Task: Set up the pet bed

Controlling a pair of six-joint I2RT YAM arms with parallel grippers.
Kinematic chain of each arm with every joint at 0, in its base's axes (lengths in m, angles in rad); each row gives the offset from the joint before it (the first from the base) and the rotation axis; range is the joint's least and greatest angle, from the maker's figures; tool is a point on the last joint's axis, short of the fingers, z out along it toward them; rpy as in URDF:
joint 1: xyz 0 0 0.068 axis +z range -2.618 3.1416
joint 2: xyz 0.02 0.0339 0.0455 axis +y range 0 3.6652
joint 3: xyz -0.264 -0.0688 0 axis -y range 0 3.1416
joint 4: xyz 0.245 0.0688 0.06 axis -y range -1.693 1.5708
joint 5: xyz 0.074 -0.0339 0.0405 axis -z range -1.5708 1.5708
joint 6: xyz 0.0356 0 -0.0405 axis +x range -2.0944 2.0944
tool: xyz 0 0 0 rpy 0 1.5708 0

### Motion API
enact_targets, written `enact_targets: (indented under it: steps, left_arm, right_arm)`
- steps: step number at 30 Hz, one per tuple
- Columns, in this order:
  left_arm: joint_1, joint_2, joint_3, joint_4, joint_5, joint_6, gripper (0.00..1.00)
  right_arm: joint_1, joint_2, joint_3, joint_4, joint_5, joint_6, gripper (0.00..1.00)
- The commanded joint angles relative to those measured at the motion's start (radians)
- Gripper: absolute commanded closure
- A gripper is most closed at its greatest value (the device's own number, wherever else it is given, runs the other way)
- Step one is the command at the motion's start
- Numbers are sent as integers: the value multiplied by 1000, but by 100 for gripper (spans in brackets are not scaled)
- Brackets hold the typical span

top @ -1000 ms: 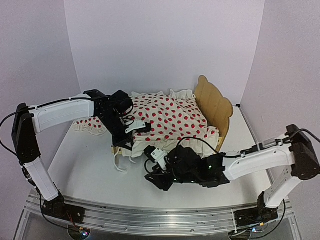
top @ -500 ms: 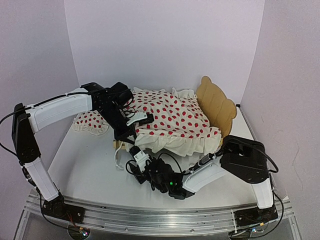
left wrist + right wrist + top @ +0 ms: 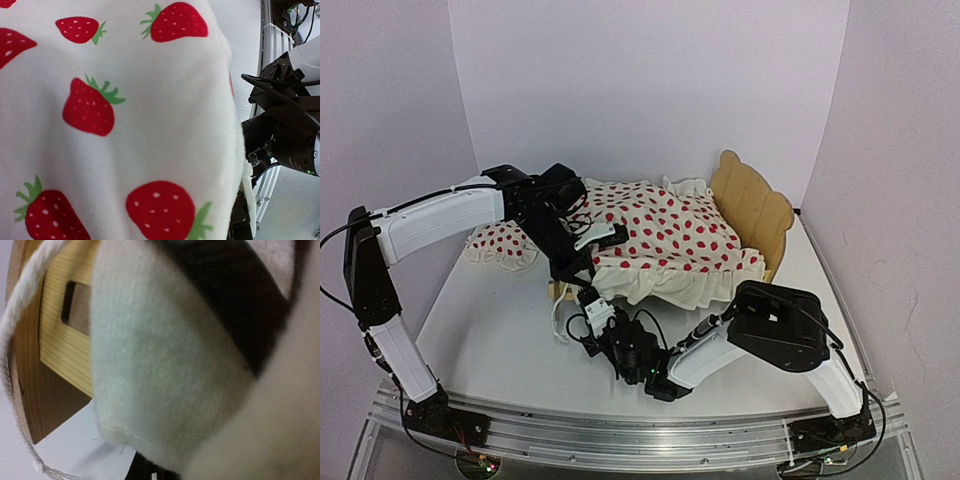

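Right fingers (image 3: 590, 312) nearer pet bed (image 3: 752, 205) edge

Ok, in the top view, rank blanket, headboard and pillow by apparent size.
Largest: strawberry blanket, clearly.
Then headboard.
Then pillow, but the left arm hides part of it, so those two are unsure.

Robot lab, pale booth walls (image 3: 650, 80), aluminium rail (image 3: 640, 436)

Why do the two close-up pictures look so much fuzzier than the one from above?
Top external: evenly lit, sharp, soft shadows only. Left wrist: the blanket fills most of the frame, so close it looks slightly soft. Right wrist: pale cloth sits blurred very near the lens; the pet bed wood behind is sharper.
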Motion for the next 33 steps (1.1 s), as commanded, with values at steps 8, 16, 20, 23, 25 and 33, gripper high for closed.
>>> enact_targets:
  steps: [8,16,20,23,25,33]
  left_arm:
    - [84,-22,-105,216,-60,12,100]
    - [149,64,-158,323,-41,43,100]
    - [185,86,-214,366,-36,75,100]
    - [188,80,-238,372,-21,81,93]
    - [188,74,-241,357,9,83,85]
    - [188,-4,-168,212,144,131,32]
  right_arm:
    - [27,-132,-147,-303,-89,170,100]
    - [27,-122,-79,-493,-141,271,100]
    - [22,-113,9,-676,-175,304,100]
    - [11,-114,32,-753,-204,358,100]
    - [7,-124,31,-779,-214,389,100]
    - [5,-236,15,-1015,-294,465,100]
